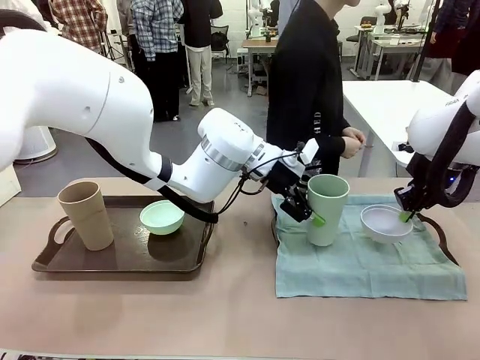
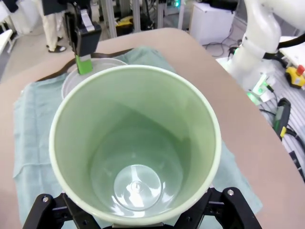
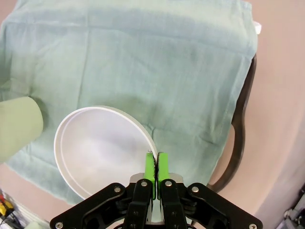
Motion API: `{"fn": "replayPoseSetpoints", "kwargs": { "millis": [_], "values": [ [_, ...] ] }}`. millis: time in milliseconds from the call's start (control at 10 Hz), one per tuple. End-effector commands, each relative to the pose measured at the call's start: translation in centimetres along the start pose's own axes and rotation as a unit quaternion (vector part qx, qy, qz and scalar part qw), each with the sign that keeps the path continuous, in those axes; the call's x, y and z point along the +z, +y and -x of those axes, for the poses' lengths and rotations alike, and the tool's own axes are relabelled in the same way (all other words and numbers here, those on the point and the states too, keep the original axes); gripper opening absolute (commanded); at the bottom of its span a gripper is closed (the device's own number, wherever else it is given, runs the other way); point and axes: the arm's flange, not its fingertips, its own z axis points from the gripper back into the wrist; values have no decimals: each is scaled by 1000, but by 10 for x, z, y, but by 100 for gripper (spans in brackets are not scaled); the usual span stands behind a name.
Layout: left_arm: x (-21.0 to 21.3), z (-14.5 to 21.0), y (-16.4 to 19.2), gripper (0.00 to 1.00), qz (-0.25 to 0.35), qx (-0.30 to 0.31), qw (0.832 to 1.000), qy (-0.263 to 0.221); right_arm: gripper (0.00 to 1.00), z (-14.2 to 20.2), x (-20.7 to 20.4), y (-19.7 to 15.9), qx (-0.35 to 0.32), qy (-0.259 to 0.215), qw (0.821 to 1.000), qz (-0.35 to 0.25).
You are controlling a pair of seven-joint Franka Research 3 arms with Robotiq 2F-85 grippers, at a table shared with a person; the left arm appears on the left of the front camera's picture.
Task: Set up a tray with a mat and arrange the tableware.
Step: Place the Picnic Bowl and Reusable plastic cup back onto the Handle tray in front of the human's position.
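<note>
Centre frame: left claw [image 1: 309,215] clasps green cup [image 1: 328,202] round its wall, cup standing on mat [image 1: 360,270]. Right of frame: right claw [image 3: 156,164] clenched on rim of white bowl [image 1: 385,223]. Both look light, stiff, smooth, likely slippery. Take cup mid-wall, bowl by rim. Left of frame: tan cup [image 1: 86,215], mint bowl [image 1: 161,216] on tray [image 1: 120,261].

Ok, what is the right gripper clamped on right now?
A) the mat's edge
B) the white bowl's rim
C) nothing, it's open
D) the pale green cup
B: the right wrist view shows the right gripper with its green pads shut on the rim of the white bowl, above the mat; the pale green cup is held by the left gripper.
</note>
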Motion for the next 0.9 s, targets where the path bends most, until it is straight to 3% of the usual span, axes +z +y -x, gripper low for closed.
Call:
{"fn": "replayPoseSetpoints", "kwargs": {
  "millis": [0, 100, 200, 300, 400, 500, 600, 800],
  "values": [
    [-6, -4, 9, 86, 3, -4, 1000, 6, 3, -6, -9, -8, 14, -10, 1000, -6],
    [-7, -3, 11, 86, -4, -13, 1000, 6, 3, -7, -12, -9, 21, -13, 1000, -2],
    [-6, -3, 11, 100, -4, -16, 1000, 12, 63, -8, -13, -10, 27, -14, 1000, 3],
    [-5, -3, 12, 100, -7, -14, 1000, 15, 63, -8, -14, -12, 26, -15, 1000, 7],
    [-4, -3, 12, 100, -8, -13, 1000, 15, 100, -8, -14, -14, 22, -15, 1000, 9],
    [-3, -3, 12, 100, -12, -10, 1000, 17, 66, -8, -13, -16, 12, -11, 1000, 11],
    [1, 1, 11, 100, -17, -3, 999, 28, 100, -6, -10, -16, 0, -9, 1000, 18],
    [8, 11, 13, 100, -20, 36, 997, 61, 100, 3, 10, -13, -1, -14, 999, 29]
  ]
}}
